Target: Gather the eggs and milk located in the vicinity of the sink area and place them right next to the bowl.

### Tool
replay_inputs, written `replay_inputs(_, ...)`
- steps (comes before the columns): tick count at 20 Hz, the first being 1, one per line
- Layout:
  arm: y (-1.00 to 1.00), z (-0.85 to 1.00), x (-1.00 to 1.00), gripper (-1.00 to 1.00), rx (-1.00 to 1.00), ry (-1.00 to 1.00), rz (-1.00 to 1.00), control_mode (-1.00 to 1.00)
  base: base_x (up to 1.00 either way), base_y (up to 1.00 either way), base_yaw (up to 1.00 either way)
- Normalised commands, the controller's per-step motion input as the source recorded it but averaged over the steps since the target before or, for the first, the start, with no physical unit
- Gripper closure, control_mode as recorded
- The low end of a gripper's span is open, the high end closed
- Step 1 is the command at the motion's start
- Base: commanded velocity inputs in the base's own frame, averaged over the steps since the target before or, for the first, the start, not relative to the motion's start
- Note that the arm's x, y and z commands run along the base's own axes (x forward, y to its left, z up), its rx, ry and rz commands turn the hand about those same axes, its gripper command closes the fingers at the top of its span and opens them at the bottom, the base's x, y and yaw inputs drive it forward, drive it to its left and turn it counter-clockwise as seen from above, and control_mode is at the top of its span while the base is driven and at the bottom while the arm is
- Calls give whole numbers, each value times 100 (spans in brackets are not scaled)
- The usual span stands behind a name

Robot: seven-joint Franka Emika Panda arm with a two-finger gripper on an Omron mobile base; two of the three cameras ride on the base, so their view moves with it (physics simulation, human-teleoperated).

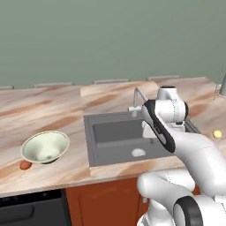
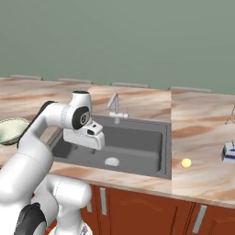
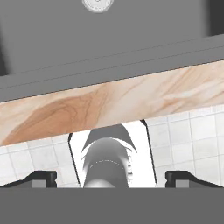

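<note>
Jaws (image 3: 112, 177) are standing wide apart with nothing between them, hanging over the front edge of the sink (image 1: 117, 134), its round drain (image 3: 98, 3) lying ahead of them in the hand view. Sink's long axis is running along the worktop (image 1: 53, 110), faucet (image 2: 114, 106) rising at its back rim. Well off to one side of the jaws, the bowl (image 1: 45, 147) is sitting upright, mouth up, with the orange-brown egg (image 1: 25, 165) just beside its base. Off to the other side, past the sink, the pale yellow egg (image 2: 186, 162) is lying on the marbled worktop, and farther still the milk (image 2: 228, 152) is lying on its side near the picture's edge. Red-brown cabinets (image 2: 137, 204) are running beneath, a grey-green wall (image 2: 137, 41) behind.
</note>
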Motion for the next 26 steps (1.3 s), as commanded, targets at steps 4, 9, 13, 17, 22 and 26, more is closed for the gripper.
replay_inputs(4, 0, 0, 0, -100, 0, 0, 0, 100, 0, -100, 0)
replay_inputs(9, 0, 0, 0, -100, 0, 0, 0, 100, 1, -100, 1)
replay_inputs(13, 0, 0, 0, -100, 0, 0, 0, 100, 9, -100, 1)
replay_inputs(17, 0, 0, 0, -100, 0, 0, 0, 100, 26, -85, 1)
replay_inputs(22, 0, 0, 0, -100, 0, 0, 0, 100, 34, -63, 2)
replay_inputs(26, 0, 0, 9, -100, 0, 0, 0, -100, 34, -8, 2)
